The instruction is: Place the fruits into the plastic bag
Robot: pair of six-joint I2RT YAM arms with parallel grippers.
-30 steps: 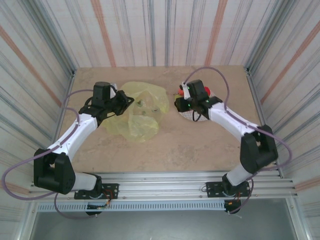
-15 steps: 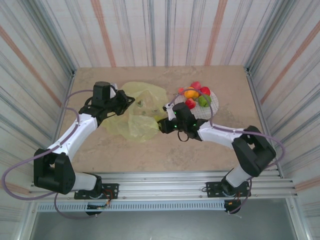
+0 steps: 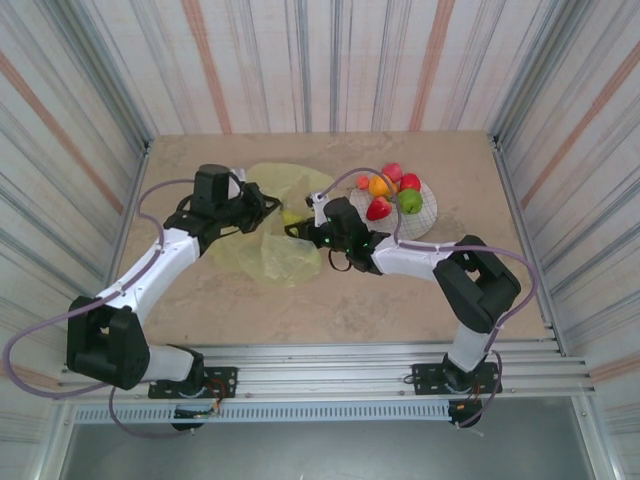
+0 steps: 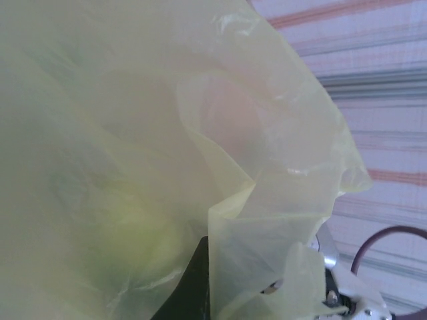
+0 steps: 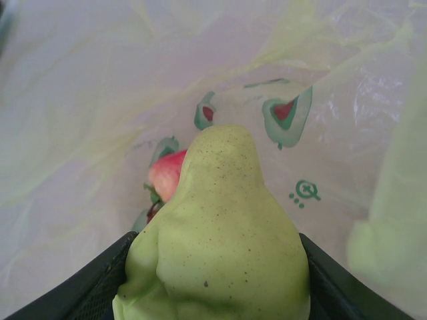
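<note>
**Right gripper [image 3: 297, 226] grips green pear [image 5: 217, 247] at plastic bag [image 3: 280, 250] mouth**

A red fruit [image 5: 167, 175] lies deeper in the bag. The left gripper [image 3: 258, 205] sits at the bag's left edge, its grip hidden by plastic. Other fruits [image 3: 390, 190] rest on a plate [image 3: 427, 215] right of the bag.

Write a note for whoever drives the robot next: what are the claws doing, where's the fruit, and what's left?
Left gripper: appears pinched on the plastic bag at its edge, lifting the mouth.
Right gripper: shut on a green pear, at the bag's mouth.
Done: one red fruit lies inside the bag.
Left: release the pear inside, then move the remaining fruits, red, orange and green, off the white plate.
</note>
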